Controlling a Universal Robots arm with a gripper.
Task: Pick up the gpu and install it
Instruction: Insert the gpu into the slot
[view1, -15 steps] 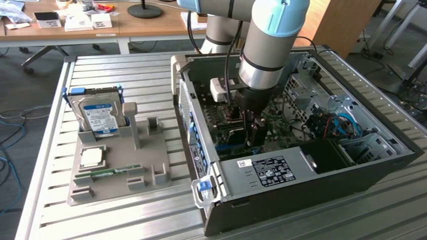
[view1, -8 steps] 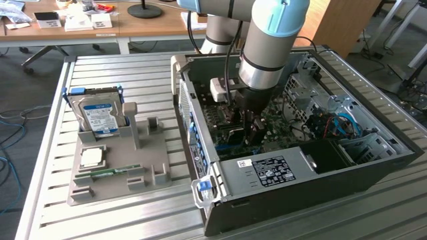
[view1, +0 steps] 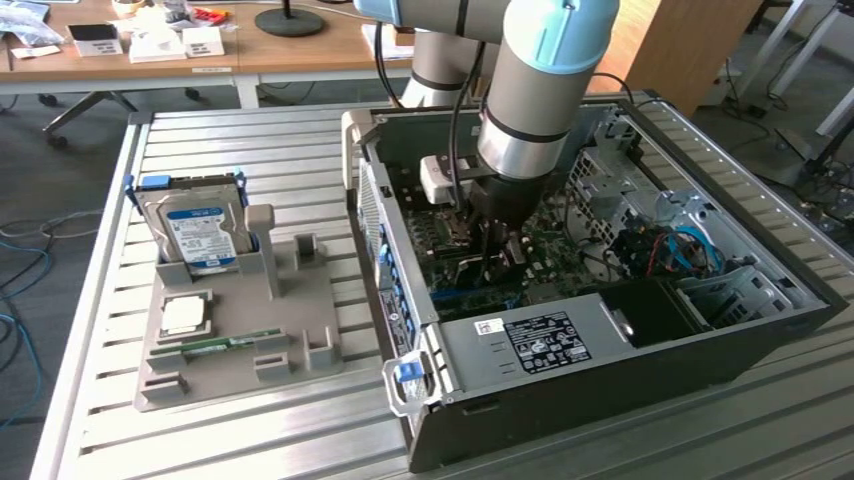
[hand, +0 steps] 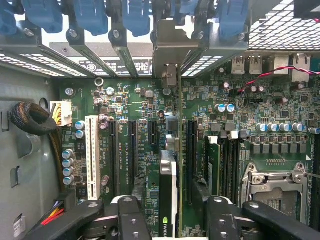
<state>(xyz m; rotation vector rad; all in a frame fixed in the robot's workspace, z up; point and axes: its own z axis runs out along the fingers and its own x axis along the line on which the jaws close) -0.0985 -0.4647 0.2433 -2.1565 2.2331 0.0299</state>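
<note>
The gpu (hand: 169, 190) stands on edge on the green motherboard (hand: 135, 105) inside the open computer case (view1: 747, 340). It sits in line with a black slot, and its silvery bracket (hand: 167, 60) reaches up to the rear slot openings. My gripper (hand: 172, 220) straddles the card from above, open, with a black finger (hand: 132, 220) on either side and a gap to each face of the card. In the exterior view my gripper (view1: 487, 255) is low inside the case, over the motherboard.
Blue slot latches (hand: 135, 15) line the case's rear wall. A white slot (hand: 92, 155), memory sticks and the CPU socket (hand: 275, 185) flank the card. The power supply (view1: 534, 345) fills the case's near end. A grey fixture (view1: 240, 340) outside holds a hard drive (view1: 200, 235).
</note>
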